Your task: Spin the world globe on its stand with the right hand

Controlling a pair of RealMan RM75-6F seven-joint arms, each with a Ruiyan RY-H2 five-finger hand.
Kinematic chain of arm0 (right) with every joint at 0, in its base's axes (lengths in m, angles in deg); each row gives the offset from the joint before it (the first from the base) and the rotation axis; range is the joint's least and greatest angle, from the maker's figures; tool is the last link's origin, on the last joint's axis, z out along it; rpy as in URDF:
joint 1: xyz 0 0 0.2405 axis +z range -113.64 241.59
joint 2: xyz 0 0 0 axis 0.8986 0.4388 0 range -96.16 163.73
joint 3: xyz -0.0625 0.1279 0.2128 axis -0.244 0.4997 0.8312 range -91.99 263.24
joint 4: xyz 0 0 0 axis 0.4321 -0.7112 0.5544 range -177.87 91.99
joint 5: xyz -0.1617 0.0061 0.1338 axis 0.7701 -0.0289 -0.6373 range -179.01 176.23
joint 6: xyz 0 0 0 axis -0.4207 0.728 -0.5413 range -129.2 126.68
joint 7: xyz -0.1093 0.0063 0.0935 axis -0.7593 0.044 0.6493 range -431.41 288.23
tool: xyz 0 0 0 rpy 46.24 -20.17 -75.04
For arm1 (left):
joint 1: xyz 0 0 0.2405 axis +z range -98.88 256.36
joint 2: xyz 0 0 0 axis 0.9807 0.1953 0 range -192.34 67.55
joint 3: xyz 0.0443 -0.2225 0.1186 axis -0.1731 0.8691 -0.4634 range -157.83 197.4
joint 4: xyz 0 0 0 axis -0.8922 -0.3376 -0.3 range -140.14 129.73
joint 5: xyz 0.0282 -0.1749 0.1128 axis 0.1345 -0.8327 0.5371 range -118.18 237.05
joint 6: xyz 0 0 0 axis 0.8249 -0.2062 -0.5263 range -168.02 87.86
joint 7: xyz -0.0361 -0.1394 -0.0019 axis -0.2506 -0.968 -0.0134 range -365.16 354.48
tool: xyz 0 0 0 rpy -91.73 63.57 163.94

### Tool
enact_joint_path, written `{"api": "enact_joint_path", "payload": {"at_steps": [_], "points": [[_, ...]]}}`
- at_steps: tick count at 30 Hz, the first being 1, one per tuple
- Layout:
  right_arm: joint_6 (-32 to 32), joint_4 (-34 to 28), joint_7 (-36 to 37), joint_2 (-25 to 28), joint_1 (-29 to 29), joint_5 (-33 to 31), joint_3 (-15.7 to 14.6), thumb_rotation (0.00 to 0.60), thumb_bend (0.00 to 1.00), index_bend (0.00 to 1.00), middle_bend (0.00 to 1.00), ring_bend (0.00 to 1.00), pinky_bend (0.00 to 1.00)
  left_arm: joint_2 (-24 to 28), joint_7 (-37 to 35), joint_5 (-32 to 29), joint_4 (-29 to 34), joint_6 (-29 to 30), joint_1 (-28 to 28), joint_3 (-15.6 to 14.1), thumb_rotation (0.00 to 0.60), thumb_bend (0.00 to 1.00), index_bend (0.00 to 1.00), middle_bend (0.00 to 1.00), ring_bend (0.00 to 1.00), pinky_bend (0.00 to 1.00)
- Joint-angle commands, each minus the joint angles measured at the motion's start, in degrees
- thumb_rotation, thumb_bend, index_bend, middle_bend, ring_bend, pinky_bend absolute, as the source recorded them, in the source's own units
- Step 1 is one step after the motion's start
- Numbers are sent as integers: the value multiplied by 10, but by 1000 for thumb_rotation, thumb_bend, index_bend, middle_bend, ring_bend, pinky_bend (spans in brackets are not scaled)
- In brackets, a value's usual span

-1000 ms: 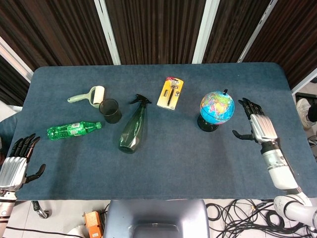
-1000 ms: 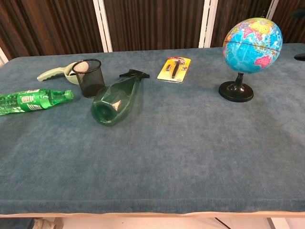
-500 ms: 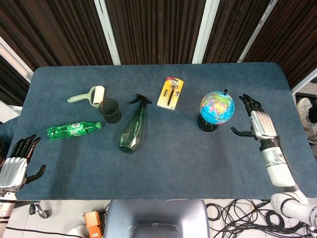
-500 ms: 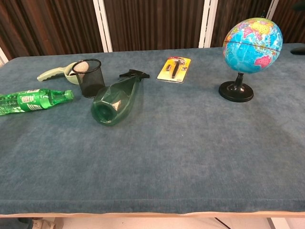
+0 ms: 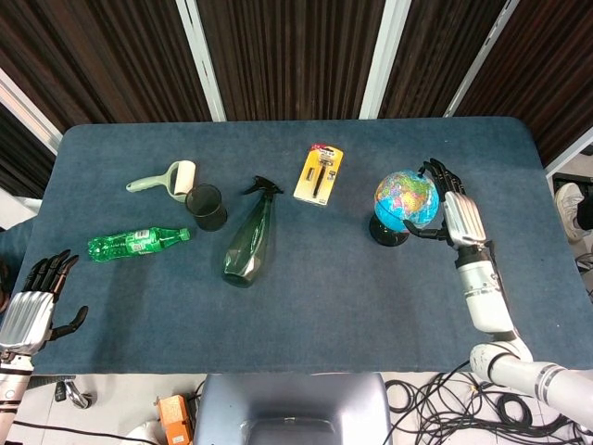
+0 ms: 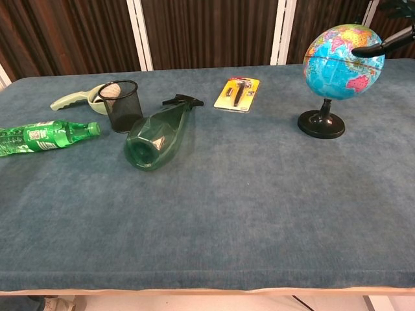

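Looking for writing first, I find almost none that I can read: the green plastic bottle (image 5: 137,243) has a green and white label, and the yellow blister card (image 5: 319,173) has a red band at its top, but the letters on both are too small. The globe (image 5: 406,199) shows coloured countries on blue sea; no names are legible to me.

The globe stands upright on its black round stand (image 6: 321,124), on the right part of the blue table (image 5: 306,306). My right hand (image 5: 456,215) is at the right side of the globe, fingers spread apart, and a dark fingertip (image 6: 364,50) lies against the upper right of the ball. It holds nothing. In the chest view only this finger and part of the others enter the frame.

My left hand (image 5: 30,311) is at the near left corner of the table, fingers apart, holding nothing.

A dark green spray bottle (image 5: 250,235) lies on its side near the middle. A black mesh cup (image 5: 206,207) stands left of it, just beside a lint roller (image 5: 167,180) with pale green handle. All these are well apart from the globe, so nothing stands between my right hand and it.
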Motion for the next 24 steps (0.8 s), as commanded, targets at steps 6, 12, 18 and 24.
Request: {"api": "enact_joint_path", "payload": {"at_steps": [6, 12, 18, 24], "points": [[17, 25, -4, -7, 3, -18, -1, 600, 135, 0, 0, 0, 0, 3, -3, 1, 1, 3, 2, -1, 600, 345, 0, 0, 0, 0], [24, 44, -7, -7, 1, -29, -1, 600, 135, 0, 0, 0, 0, 4, -4, 2, 2, 4, 2, -1, 600, 346, 0, 0, 0, 0], [37, 70, 6, -9, -1, -37, -1, 600, 135, 0, 0, 0, 0, 4, -2, 0, 4, 3, 2, -1, 600, 345, 0, 0, 0, 0], [61, 108, 13, -11, 2, -50, 1, 600, 135, 0, 0, 0, 0, 2, 3, -1, 4, 1, 2, -1, 600, 345, 0, 0, 0, 0]]}}
